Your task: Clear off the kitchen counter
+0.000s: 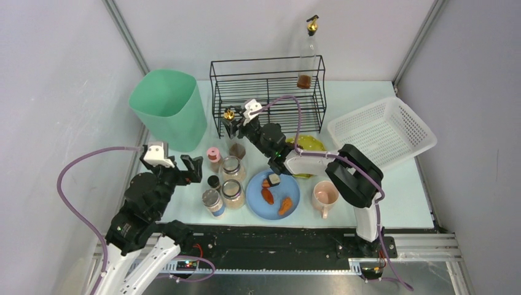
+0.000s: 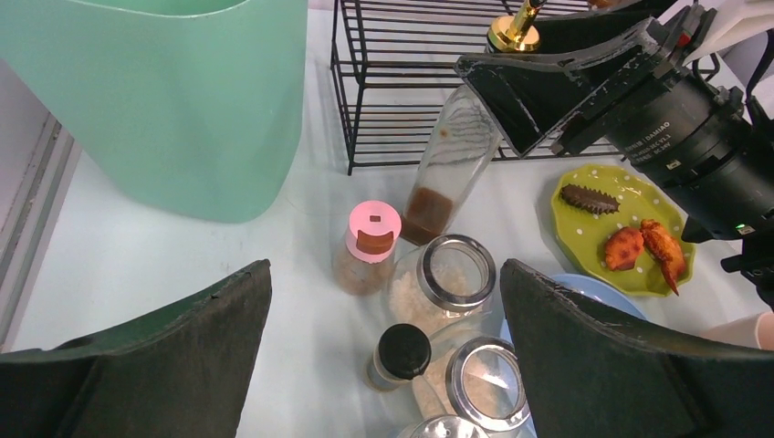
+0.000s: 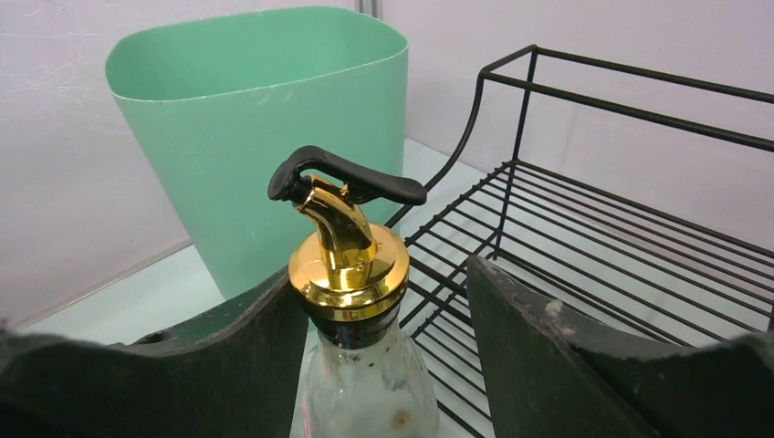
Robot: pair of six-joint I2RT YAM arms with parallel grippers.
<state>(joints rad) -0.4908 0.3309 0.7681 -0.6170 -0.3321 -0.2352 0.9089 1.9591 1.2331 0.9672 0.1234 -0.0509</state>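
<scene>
Straddling bottle [image 3: 360,392], right hand [image 3: 379,274] ajar

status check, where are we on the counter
Left gripper open over the jars. Right gripper jaws straddling gold-capped bottle, gap showing. Kitchen counter crowded: blue plate, mug. Wire rack close behind bottle.

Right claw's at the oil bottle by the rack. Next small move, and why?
Probably close the right claw on the neck. Its fingers straddle the glass bottle just below the gold pourer, with a gap showing on one side, so it isn't gripped yet. Closing before lifting should keep it from tipping.
</scene>
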